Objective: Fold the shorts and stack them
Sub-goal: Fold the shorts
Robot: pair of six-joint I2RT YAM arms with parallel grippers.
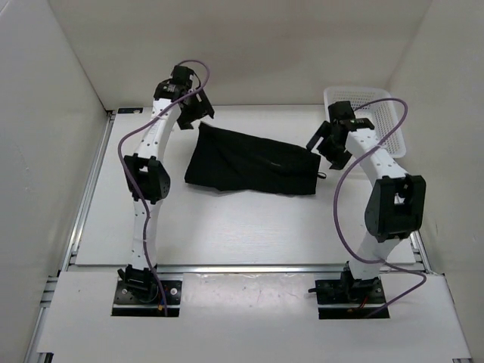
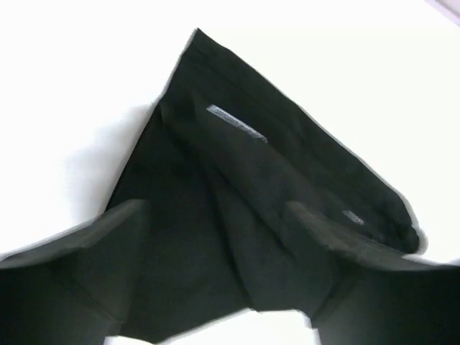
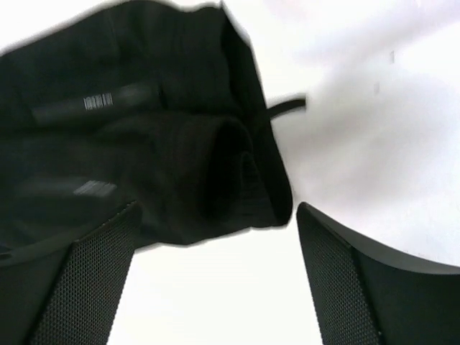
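Both claws gape empty, the left gripper (image 1: 198, 113) over the far-left end of the shorts (image 1: 253, 162), the right gripper (image 1: 325, 147) by their right end. Grabbing one loose layer could drag the fold open. Mid-table, they run left to right, left end farther back, cord end (image 3: 286, 106) pointing right.

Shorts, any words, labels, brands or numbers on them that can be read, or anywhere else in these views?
No text can be read.
On the shorts, a pale tag: blurred, unreadable.
On the shorts, a striped pale mark: too blurred to read.
On the basket: no writing shows.
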